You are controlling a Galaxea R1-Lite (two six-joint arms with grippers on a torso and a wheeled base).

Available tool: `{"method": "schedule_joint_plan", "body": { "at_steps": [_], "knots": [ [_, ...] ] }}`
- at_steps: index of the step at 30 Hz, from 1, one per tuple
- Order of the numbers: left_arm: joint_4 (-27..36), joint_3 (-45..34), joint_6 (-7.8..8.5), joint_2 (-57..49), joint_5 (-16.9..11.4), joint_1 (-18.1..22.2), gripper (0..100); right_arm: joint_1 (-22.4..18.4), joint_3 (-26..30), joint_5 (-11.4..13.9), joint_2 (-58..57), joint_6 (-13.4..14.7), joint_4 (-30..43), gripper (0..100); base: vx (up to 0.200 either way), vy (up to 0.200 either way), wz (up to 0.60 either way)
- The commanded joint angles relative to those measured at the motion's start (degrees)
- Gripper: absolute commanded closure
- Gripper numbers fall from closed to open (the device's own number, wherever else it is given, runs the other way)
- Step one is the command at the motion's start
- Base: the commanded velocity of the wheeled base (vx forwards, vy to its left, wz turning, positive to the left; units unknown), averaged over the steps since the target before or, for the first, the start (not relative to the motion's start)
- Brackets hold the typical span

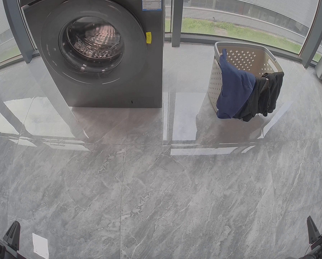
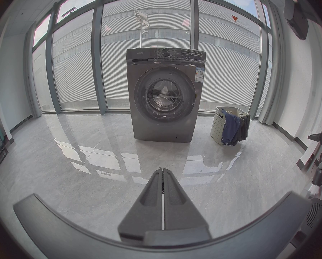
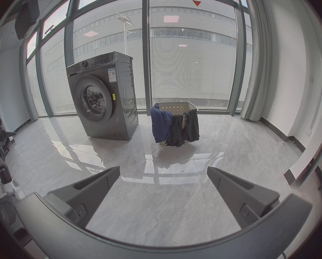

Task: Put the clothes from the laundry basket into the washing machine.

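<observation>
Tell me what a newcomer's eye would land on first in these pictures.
The grey front-loading washing machine stands at the back, on the robot's left. To its right, on the glossy floor, sits a pale laundry basket. A blue garment and a black garment hang over its near rim.

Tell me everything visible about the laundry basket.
The laundry basket is pale plastic, rectangular with rounded corners, its walls pierced with star-shaped holes. It stands upright on the grey tiled floor, to the robot's right of the washing machine, not touching it. A blue garment and a black garment hang over its near rim.
</observation>
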State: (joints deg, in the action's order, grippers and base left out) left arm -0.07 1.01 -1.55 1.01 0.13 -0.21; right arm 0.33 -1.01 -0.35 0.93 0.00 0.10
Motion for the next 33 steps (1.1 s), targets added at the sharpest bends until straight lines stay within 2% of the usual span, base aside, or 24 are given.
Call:
{"method": "schedule_joint_plan", "body": {
  "at_steps": [1, 23, 29, 33],
  "knots": [
    [0.0, -1.0, 0.05, -1.0, 0.0, -0.1, 100, 0.0, 0.9, 0.0, -0.5, -0.1, 0.0, 0, 0.200, 0.000, 0.00],
    [0.0, -1.0, -0.21, -1.0, 0.0, 0.0, 100, 0.1, 0.8, 0.2, -0.5, -0.3, 0.1, 0, 0.200, 0.000, 0.00],
    [0.0, -1.0, -0.21, -1.0, 0.0, -0.1, 100, 0.1, 0.8, 0.2, -0.6, -0.2, 0.0, 0, 0.000, 0.000, 0.00],
    [0.0, -1.0, -0.21, -0.9, 0.1, 0.0, 100, 0.1, 0.8, 0.2, -0.7, -0.2, 0.0, 0, 0.000, -0.200, 0.00]
  ]
}}
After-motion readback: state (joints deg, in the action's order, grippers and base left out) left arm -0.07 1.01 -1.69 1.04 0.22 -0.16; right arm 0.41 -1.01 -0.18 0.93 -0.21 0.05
